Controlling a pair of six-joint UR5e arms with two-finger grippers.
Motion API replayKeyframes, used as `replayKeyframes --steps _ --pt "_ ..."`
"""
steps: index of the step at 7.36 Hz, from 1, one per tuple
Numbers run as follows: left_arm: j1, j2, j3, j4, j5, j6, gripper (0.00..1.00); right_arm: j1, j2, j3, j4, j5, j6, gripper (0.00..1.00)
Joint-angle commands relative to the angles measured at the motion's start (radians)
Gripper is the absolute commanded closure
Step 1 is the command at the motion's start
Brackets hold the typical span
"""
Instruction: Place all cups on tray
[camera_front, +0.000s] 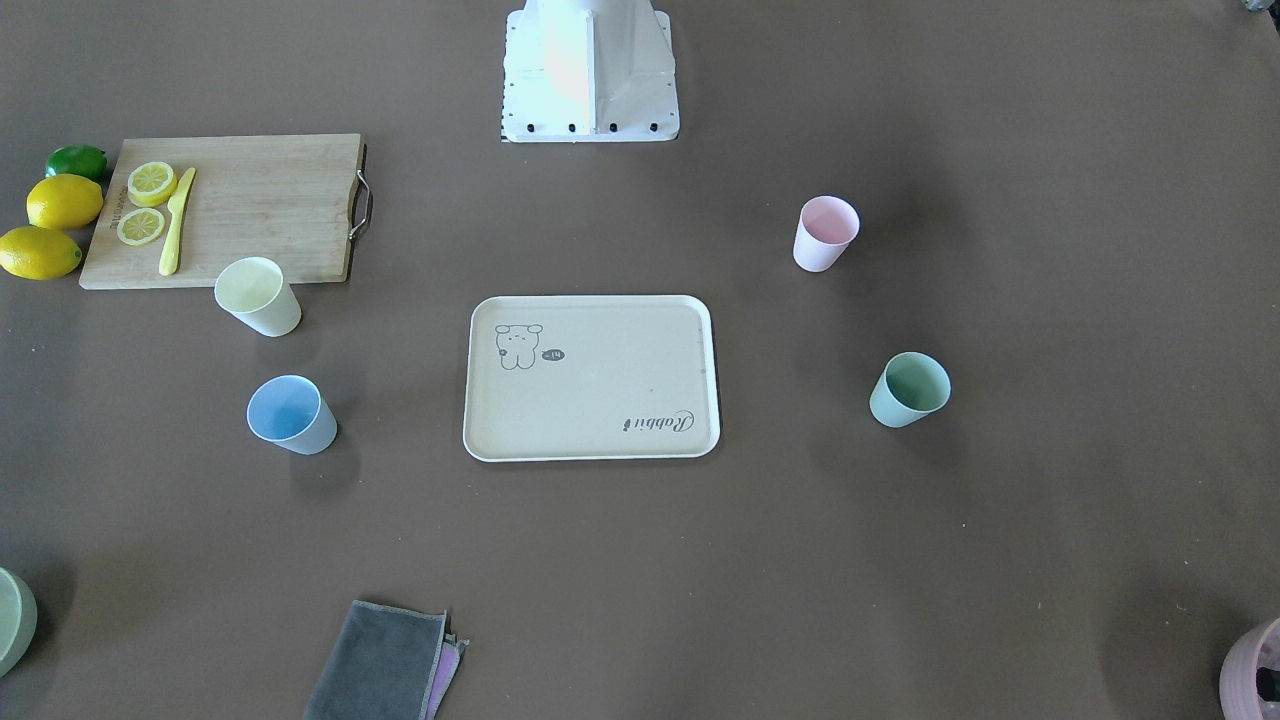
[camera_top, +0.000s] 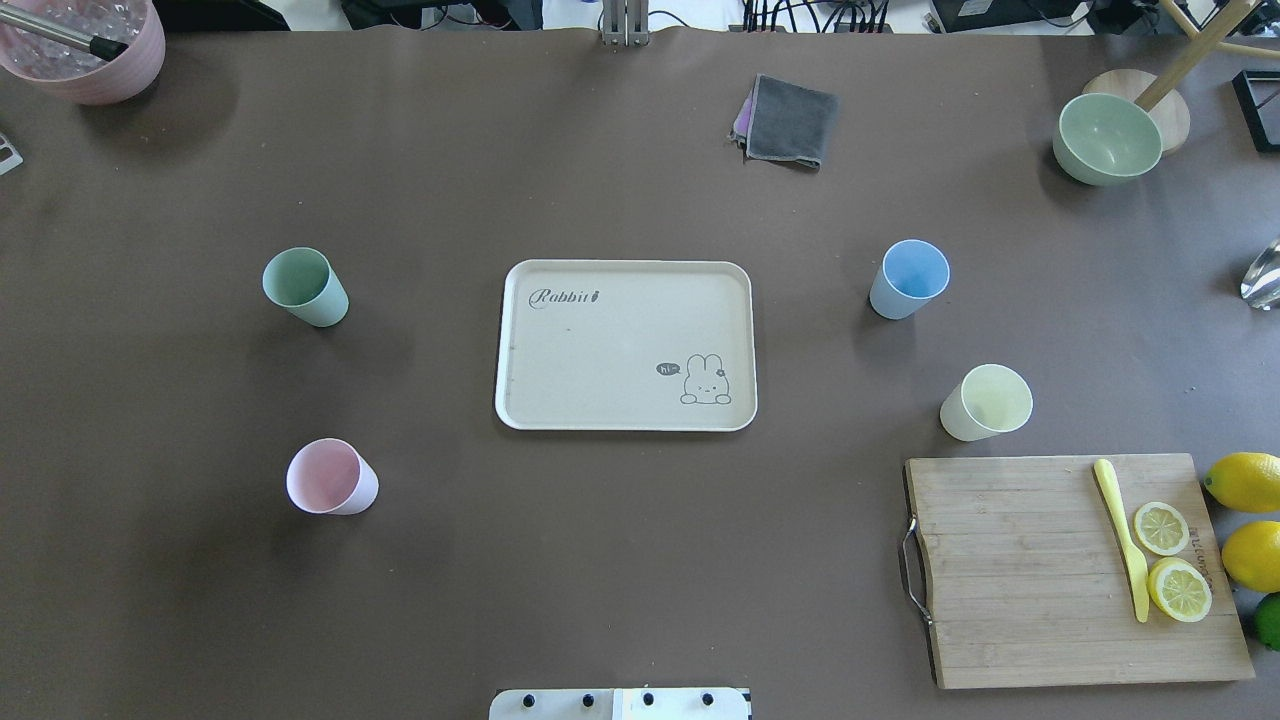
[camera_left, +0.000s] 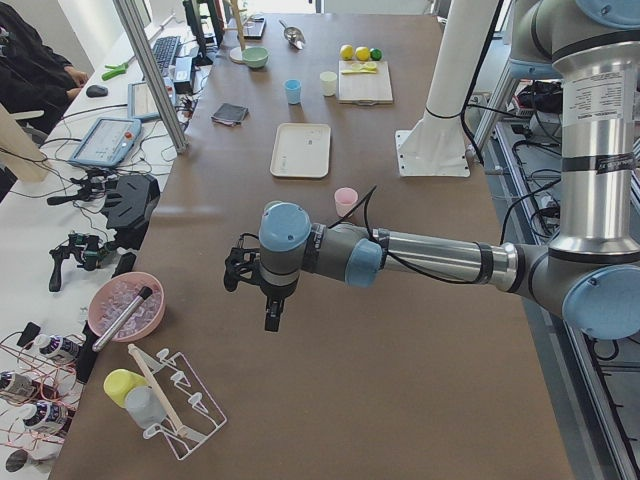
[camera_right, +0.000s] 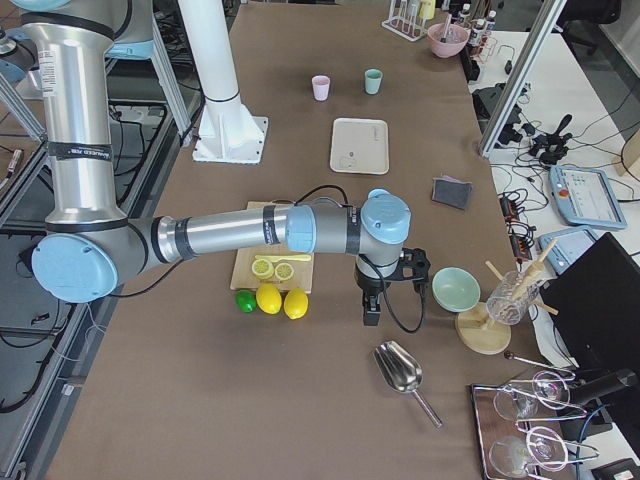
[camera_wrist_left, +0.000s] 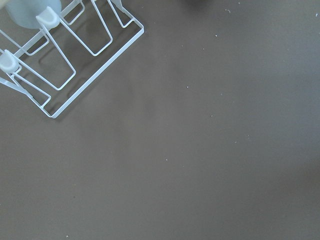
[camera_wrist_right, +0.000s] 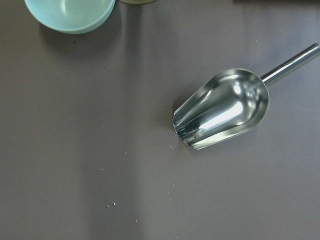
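The cream tray (camera_top: 600, 350) lies empty at the table's middle; it also shows in the front view (camera_front: 590, 400). Four cups stand upright on the table around it. The mint green cup (camera_top: 305, 287) and the pink cup (camera_top: 330, 477) are to its left. The blue cup (camera_top: 908, 279) and the yellow cup (camera_top: 985, 402) are to its right. My left gripper (camera_left: 272, 318) hangs over bare table far from the cups, near the table's left end. My right gripper (camera_right: 370, 312) hangs near the right end. I cannot tell whether either is open or shut.
A wooden cutting board (camera_top: 1070, 570) with lemon slices and a yellow knife lies near the yellow cup, whole lemons beside it. A green bowl (camera_top: 1107, 138), a grey cloth (camera_top: 790, 120) and a pink pot (camera_top: 85, 45) sit at the far edge. A metal scoop (camera_wrist_right: 222, 107) lies under my right wrist, a wire rack (camera_wrist_left: 65, 55) under my left.
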Motion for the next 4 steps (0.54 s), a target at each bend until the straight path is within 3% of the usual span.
replayKeyframes --steps 1,4 --pt "0.002 0.001 0.006 -0.013 0.001 0.0 0.02 0.002 -0.019 0.015 -0.02 -0.009 -0.005 0.0" --pt "0.0 0.004 -0.003 -0.013 0.002 -0.004 0.02 0.001 -0.034 0.004 -0.02 0.015 0.004 0.0"
